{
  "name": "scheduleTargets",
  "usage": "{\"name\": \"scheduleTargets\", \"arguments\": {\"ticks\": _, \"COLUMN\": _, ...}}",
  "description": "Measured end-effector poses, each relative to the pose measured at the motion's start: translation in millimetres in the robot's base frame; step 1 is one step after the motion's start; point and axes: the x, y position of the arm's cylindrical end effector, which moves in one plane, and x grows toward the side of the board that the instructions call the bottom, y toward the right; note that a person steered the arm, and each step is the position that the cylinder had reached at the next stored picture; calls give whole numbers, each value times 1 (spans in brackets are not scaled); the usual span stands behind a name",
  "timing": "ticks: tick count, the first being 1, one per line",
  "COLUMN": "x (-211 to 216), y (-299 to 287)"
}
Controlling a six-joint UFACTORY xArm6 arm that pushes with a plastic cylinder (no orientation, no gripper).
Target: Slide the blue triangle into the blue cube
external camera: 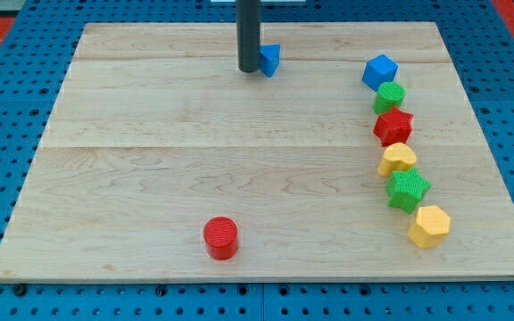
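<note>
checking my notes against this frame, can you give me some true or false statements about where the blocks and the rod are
1. My tip sits right at the view's left side of the blue triangle. True.
2. The blue cube is touching the blue triangle. False: they are well apart, the cube toward the view's right.
3. The red cylinder stands alone near the view's bottom. True.
4. The green block just below the blue cube lies at the view's left edge. False: it is in the column on the view's right.
5. The red star lies between a green block and a yellow block. True.
</note>
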Motion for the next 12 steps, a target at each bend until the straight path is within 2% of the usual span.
{"name": "scheduleTargets", "arguments": {"ticks": 1, "x": 0, "y": 63}}
{"name": "scheduleTargets", "arguments": {"ticks": 2, "x": -23, "y": 123}}
{"name": "scheduleTargets", "arguments": {"ticks": 3, "x": -24, "y": 102}}
{"name": "scheduleTargets", "arguments": {"ticks": 4, "x": -53, "y": 85}}
{"name": "scheduleTargets", "arguments": {"ticks": 5, "x": -81, "y": 137}}
{"name": "scheduleTargets", "arguments": {"ticks": 6, "x": -66, "y": 177}}
{"name": "scheduleTargets", "arguments": {"ticks": 7, "x": -94, "y": 184}}
{"name": "scheduleTargets", "arguments": {"ticks": 8, "x": -92, "y": 131}}
{"name": "scheduleTargets", "arguments": {"ticks": 9, "x": -82, "y": 119}}
{"name": "scheduleTargets", "arguments": {"ticks": 10, "x": -61, "y": 168}}
{"name": "scheduleTargets", "arguments": {"ticks": 11, "x": -77, "y": 154}}
{"name": "scheduleTargets", "arguments": {"ticks": 12, "x": -70, "y": 114}}
